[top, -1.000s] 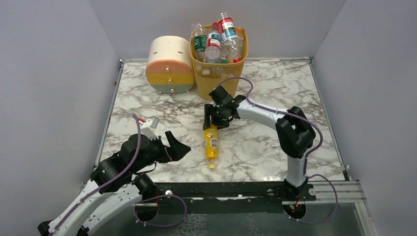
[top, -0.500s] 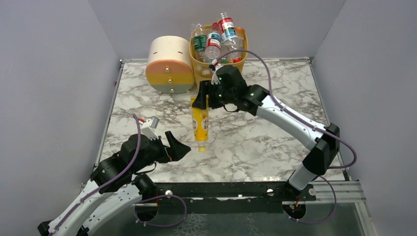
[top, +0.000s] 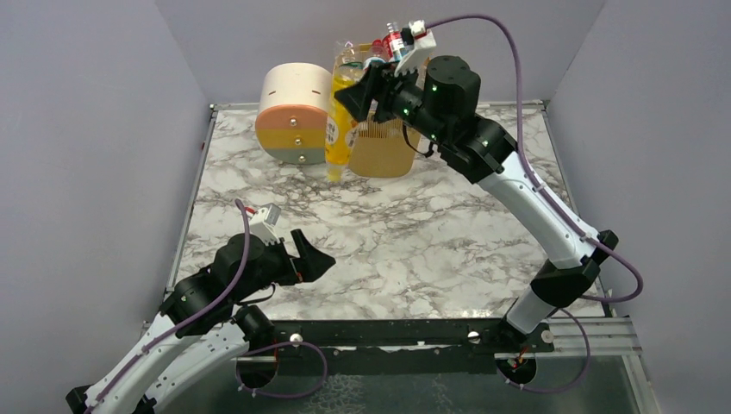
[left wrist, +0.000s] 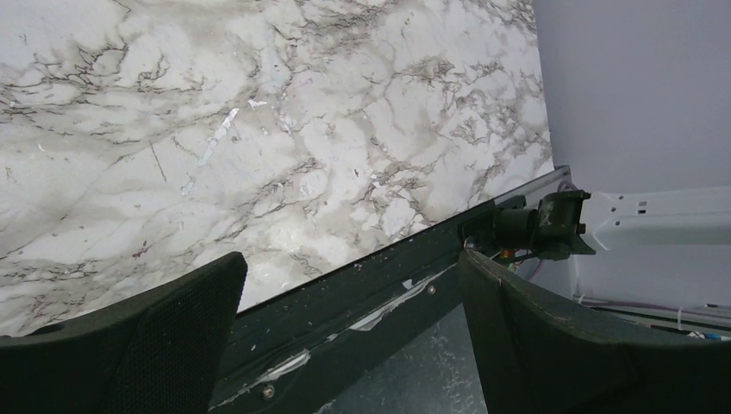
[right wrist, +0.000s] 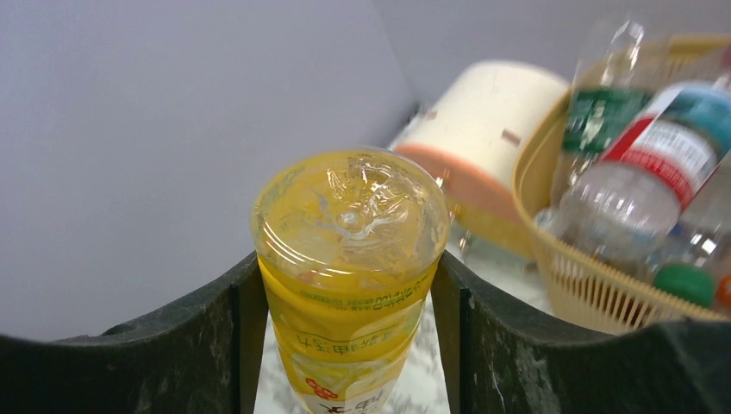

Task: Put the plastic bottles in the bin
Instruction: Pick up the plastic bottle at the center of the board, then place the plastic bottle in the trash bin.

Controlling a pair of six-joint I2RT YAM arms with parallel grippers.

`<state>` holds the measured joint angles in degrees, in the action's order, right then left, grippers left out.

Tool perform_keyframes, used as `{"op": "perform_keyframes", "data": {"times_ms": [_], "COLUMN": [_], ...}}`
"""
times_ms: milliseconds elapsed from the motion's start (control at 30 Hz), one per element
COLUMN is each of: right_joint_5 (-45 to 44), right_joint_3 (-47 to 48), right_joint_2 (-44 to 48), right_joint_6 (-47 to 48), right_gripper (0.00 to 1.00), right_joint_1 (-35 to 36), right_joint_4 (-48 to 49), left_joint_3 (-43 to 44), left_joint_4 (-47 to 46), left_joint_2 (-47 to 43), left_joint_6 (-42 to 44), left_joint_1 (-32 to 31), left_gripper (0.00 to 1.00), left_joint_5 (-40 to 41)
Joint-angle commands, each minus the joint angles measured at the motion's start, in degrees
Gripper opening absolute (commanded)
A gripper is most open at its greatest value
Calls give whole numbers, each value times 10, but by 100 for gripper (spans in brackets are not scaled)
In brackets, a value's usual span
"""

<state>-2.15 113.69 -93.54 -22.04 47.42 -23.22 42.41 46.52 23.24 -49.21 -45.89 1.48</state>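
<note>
My right gripper is shut on a yellow plastic bottle and holds it high in the air, base up and cap down, just left of the yellow-orange bin. In the right wrist view the bottle sits between my fingers with its clear base towards the camera. The bin's rim is at the right, and the bin is filled with several clear bottles with red, green and blue labels. My left gripper is open and empty, low over the near left of the table.
A round cream, orange and green drawer unit stands left of the bin, close beside the hanging bottle. Grey walls enclose the marble table. The left wrist view shows the table's front edge and black rail.
My right gripper has lifted the yellow bottle off the table and carried it up and back, from mid-table to beside the bin's rim. The left arm has not moved.
</note>
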Motion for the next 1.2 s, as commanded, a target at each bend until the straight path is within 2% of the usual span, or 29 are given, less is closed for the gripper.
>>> {"op": "perform_keyframes", "data": {"times_ms": [0, 233, 467, 767, 1167], "right_joint_5": [-93, -158, -192, -176, -129], "right_joint_3": [74, 179, 210, 210, 194], "right_joint_2": [-49, -140, -184, -190, -218], "right_joint_6": [80, 181, 215, 226, 219], "right_gripper": [52, 52, 52, 52, 51], "right_joint_1": [1, -9, -41, -83, -85], "right_joint_4": [83, 181, 248, 260, 245], "left_joint_3": [19, 22, 22, 20, 12], "left_joint_4": [3, 3, 3, -7, -16], "left_joint_2": [7, 16, 23, 42, 45], "left_joint_6": [6, 9, 10, 20, 22], "left_joint_1": [-3, -3, -3, -3, -3], "left_gripper": [99, 99, 99, 99, 99], "left_joint_5": [-5, -6, -4, -6, -11]}}
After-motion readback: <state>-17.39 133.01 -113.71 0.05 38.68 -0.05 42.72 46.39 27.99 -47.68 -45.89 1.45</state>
